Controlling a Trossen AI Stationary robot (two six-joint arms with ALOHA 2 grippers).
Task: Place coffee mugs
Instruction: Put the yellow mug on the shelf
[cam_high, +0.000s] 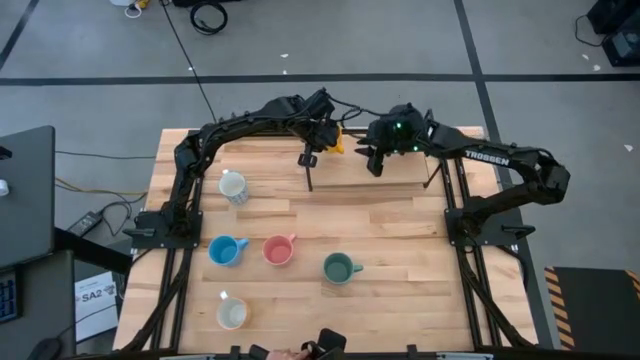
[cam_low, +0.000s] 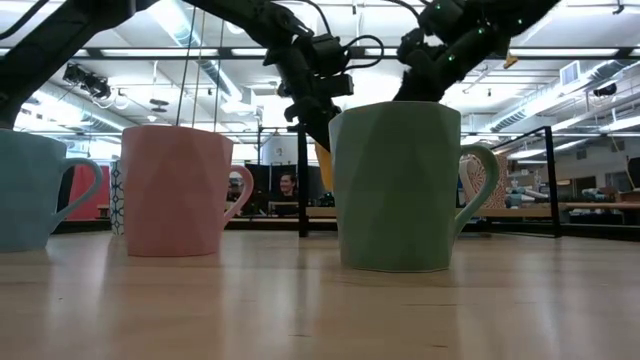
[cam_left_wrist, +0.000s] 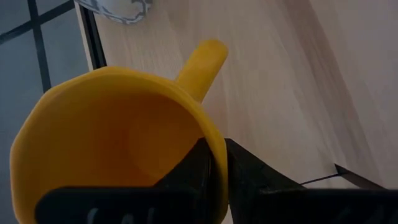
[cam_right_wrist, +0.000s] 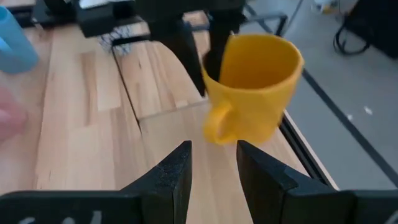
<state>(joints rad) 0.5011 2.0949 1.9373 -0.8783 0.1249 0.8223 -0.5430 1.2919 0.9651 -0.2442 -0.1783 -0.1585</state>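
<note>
The small orange ceramic mug (cam_right_wrist: 255, 87) is pinched by its rim in the left gripper (cam_left_wrist: 214, 168) fingers above the counter's (cam_high: 400, 215) far edge, right gripper (cam_right_wrist: 211, 163) fingers parted nearby, so a slip could be caused by that thin hold.

Smooth light wood table (cam_high: 400, 215)

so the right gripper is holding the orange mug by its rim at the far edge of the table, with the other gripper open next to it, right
Not quite: the left gripper holds the orange mug, shut on its rim at the table's far edge. The left wrist view shows its fingers pinching the rim. The right gripper is the open one beside it, as the right wrist view shows.
</note>
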